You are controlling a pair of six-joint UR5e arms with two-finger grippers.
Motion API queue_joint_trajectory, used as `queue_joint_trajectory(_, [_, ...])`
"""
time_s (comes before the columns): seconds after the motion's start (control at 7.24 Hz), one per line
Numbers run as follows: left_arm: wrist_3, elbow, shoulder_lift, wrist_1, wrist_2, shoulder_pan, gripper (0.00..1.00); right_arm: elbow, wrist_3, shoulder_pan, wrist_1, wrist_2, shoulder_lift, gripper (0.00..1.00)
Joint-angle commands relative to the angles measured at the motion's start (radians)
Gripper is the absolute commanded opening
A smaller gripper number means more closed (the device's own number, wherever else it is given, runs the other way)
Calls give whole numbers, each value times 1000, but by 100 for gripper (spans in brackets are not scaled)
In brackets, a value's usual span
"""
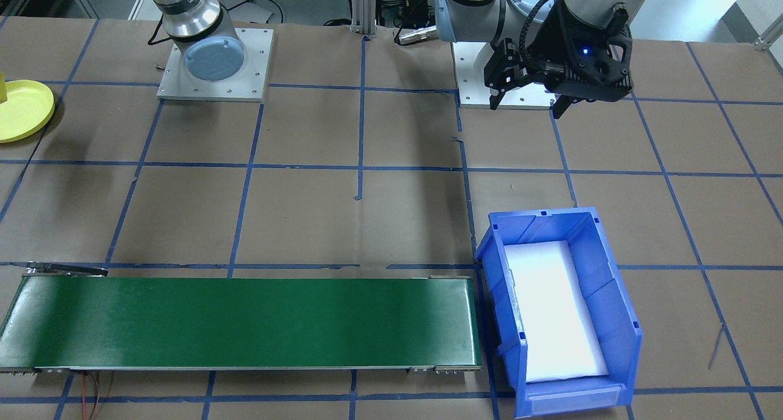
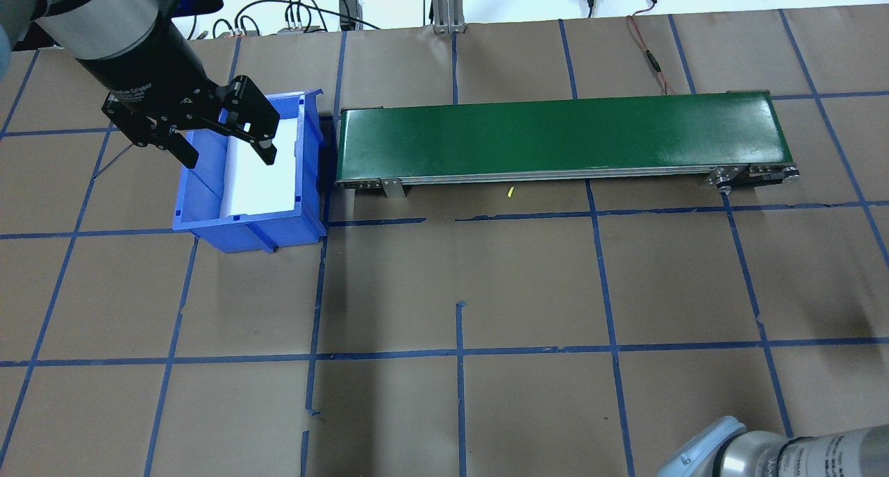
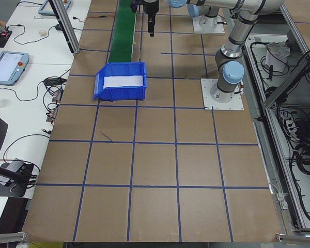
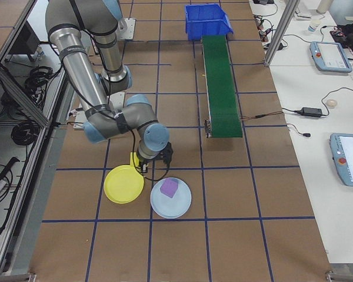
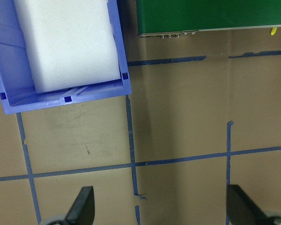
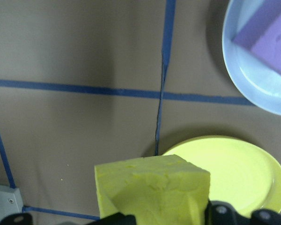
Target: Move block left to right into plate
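Observation:
A yellow foam block (image 6: 152, 187) is held in my right gripper (image 6: 168, 219), which is shut on it. In the exterior right view the block (image 4: 134, 160) hangs just above the table at the far edge of the yellow plate (image 4: 123, 184). From the right wrist the plate (image 6: 234, 178) lies down and to the right of the block, with nothing on it. The same plate (image 1: 21, 109) shows at the left edge of the front view. My left gripper (image 2: 229, 159) hovers open and holding nothing over bare table.
A light blue plate (image 4: 179, 208) with a purple block (image 4: 169, 188) lies right beside the yellow plate. A green conveyor belt (image 2: 555, 133) runs from the blue bin, which has a white foam pad (image 1: 547, 310) inside. The arm bases (image 1: 214, 65) stand at the table's robot side.

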Motion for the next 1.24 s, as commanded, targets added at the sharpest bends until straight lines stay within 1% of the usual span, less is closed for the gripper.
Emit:
queue_joint_trajectory(0.0, [0, -2, 0, 1, 1, 0, 100, 46, -88, -130, -15, -7, 0, 28])
queue_joint_trajectory(0.14, [0, -2, 0, 1, 0, 0, 100, 65, -91, -132, -52, -4, 7, 34])
queue_joint_trajectory(0.41, [0, -2, 0, 1, 0, 0, 100, 86, -87, -130, -154, 5, 24, 35])
queue_joint_trajectory(0.55, [0, -4, 0, 1, 0, 0, 100, 87, -91, -130, -185, 8, 43, 35])
queue_joint_trajectory(0.69, [0, -6, 0, 1, 0, 0, 100, 87, -99, -128, -201, 28, 72, 48])
queue_joint_trajectory(0.83, [2, -4, 0, 1, 9, -2, 100, 85, -103, -130, -207, 99, 83, 99])
queue_joint_trajectory(1.1, [2, -3, 0, 1, 6, -2, 100, 68, -84, -110, -210, 100, 66, 100])
